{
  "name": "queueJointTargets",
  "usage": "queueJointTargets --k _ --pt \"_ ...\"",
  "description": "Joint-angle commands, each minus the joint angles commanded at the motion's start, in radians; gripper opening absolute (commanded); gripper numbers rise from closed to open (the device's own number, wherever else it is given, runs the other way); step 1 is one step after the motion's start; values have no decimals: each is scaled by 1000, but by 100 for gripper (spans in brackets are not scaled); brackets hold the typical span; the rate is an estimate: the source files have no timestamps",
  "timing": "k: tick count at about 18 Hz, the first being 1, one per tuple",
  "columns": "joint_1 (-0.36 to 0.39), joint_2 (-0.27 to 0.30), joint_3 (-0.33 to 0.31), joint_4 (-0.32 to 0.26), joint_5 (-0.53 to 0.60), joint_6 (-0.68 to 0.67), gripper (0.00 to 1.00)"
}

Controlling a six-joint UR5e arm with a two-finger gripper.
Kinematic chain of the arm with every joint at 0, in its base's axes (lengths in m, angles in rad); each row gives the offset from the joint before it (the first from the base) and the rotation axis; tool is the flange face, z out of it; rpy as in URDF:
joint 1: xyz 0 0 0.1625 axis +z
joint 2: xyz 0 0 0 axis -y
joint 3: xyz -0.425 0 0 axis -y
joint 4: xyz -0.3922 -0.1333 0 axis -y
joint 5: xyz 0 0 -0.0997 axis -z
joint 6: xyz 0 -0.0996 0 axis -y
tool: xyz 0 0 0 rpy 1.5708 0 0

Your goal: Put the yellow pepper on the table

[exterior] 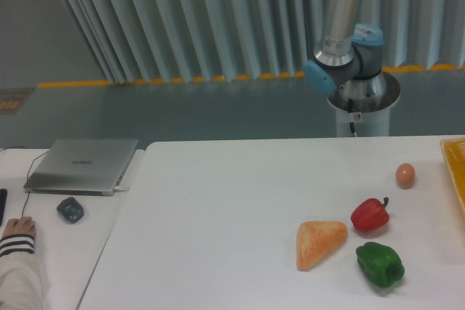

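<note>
The yellow pepper is not in view. The white table [218, 223] fills the lower part of the camera view. Only the arm's base and lower links [349, 56] show behind the table's far right edge. The gripper is out of the frame.
A red pepper [370, 214], a green pepper [380, 263], a toast-coloured triangular piece [318, 243] and a small orange egg [405, 174] lie at the right. A yellow basket's edge [456, 168] shows far right. A laptop [81, 165], a small dark device [70, 209] and a person's hand [17, 229] are at the left desk.
</note>
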Motion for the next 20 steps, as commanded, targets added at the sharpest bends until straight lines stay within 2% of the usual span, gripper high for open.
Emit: queueJointTargets --k 3,4,5,6,7,8,13,20 --pt "-2 -8 14 -3 2 0 100" --pt "-6 -9 24 -17 2 0 94" --pt "-9 -17 49 -50 3 -8 96" --pt "-12 -26 89 -107 3 -32 100" --pt "-15 -40 133 -179 -3 -81 100" --pt "-18 -49 162 -225 -6 -107 100" --pt "-11 -48 150 -221 -2 -63 100" --pt "-15 -52 149 -213 -5 -68 100"
